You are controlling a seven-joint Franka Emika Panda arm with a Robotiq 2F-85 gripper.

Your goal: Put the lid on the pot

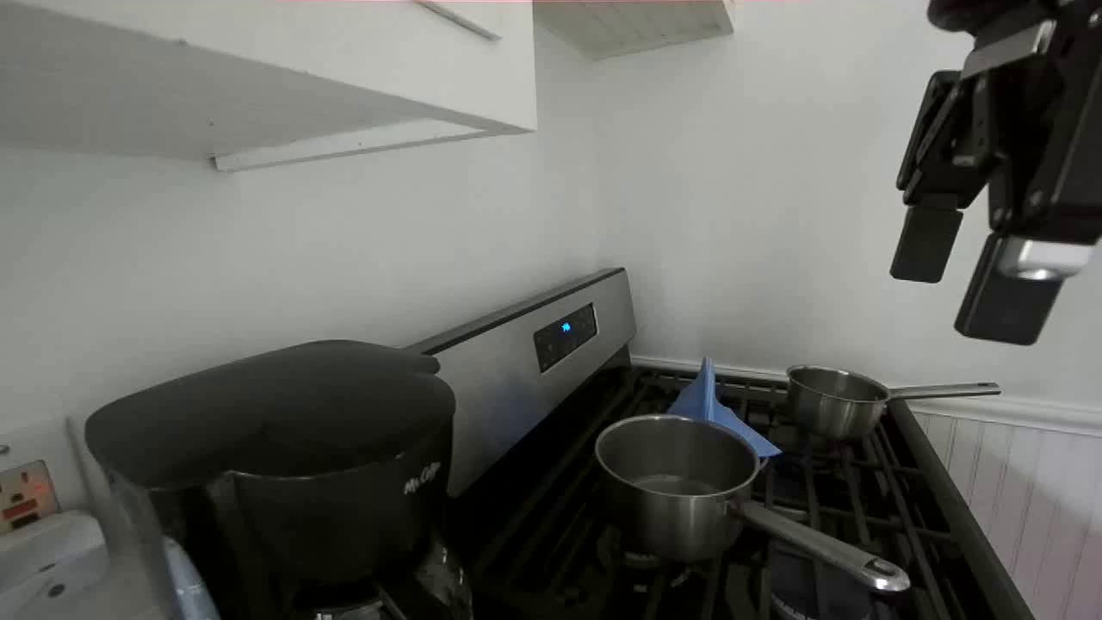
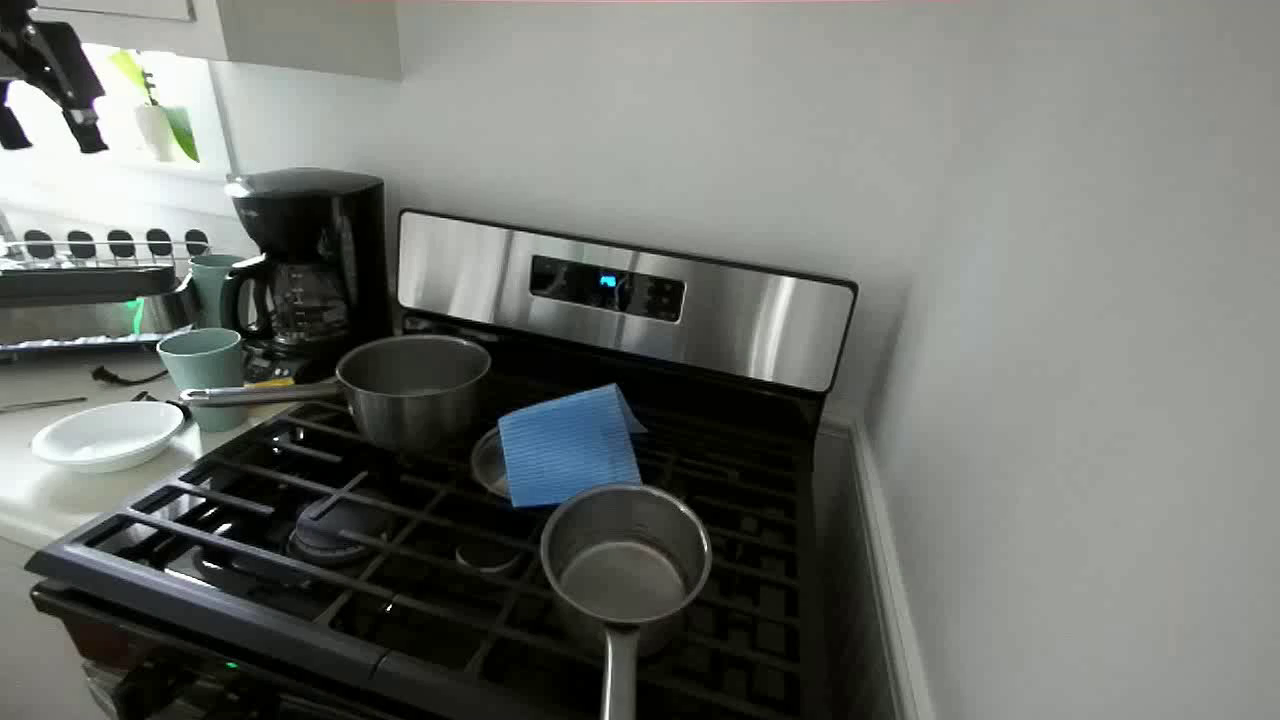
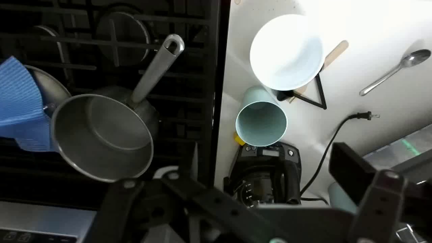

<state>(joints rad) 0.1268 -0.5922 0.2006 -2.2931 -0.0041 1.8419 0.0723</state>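
The pot is the larger steel one on the stove, in an exterior view (image 1: 676, 527), in an exterior view (image 2: 415, 415) and in the wrist view (image 3: 79, 135). It is uncovered, with its long handle sticking out. A blue folded cloth (image 2: 570, 445) stands beside it, also in the wrist view (image 3: 20, 94). A round shiny steel piece (image 2: 489, 463), which looks like a rigid lid, lies on the grates mostly under the cloth; its edge shows in the wrist view (image 3: 50, 86). My gripper (image 1: 964, 271) is open and empty, high above the counter and coffee maker; its spread fingers frame the wrist view (image 3: 270, 165).
A smaller steel saucepan (image 2: 625, 590) stands on the stove near the wall. A black coffee maker (image 2: 310, 220), green cup (image 3: 261, 123), white bowl (image 3: 287, 50) and spoon (image 3: 396, 71) are on the counter. A cabinet (image 1: 344, 60) overhangs, and the stove's back panel (image 2: 740, 320) rises behind.
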